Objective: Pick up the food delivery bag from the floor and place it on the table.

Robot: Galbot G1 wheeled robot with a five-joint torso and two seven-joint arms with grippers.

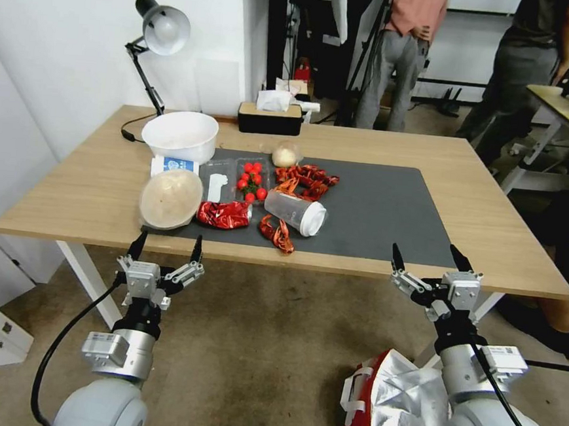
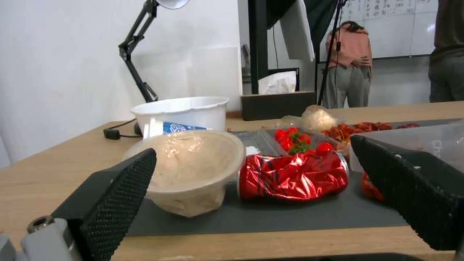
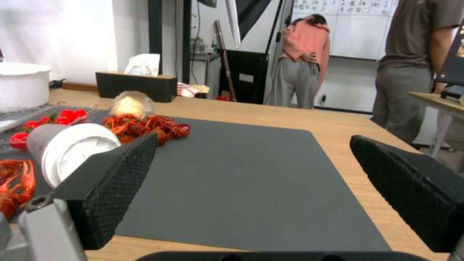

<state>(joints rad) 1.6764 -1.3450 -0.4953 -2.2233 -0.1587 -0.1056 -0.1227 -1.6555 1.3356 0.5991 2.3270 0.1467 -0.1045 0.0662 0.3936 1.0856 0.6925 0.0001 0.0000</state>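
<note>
The food delivery bag [image 1: 391,405] stands on the floor [image 1: 254,348] at the lower right, white and red with silver foil lining showing, partly hidden behind my right arm. The table [image 1: 70,183] spreads ahead, light wood with a dark grey mat [image 1: 376,210]. My left gripper [image 1: 166,248] hovers open at the table's near edge, left of centre, with nothing between its fingers [image 2: 121,188]. On the right, my right gripper [image 1: 429,256] is likewise open and empty at the near edge, above and beyond the bag, its fingers [image 3: 116,174] facing the bare mat [image 3: 232,181].
On the mat's left half lie a lidded bowl [image 1: 170,198], a red foil wrapper [image 1: 223,214], cherry tomatoes [image 1: 251,181], a tipped cup [image 1: 295,212] and red crawfish shells [image 1: 306,177]. A white tub, desk lamp [image 1: 155,39] and tissue box [image 1: 270,117] stand behind.
</note>
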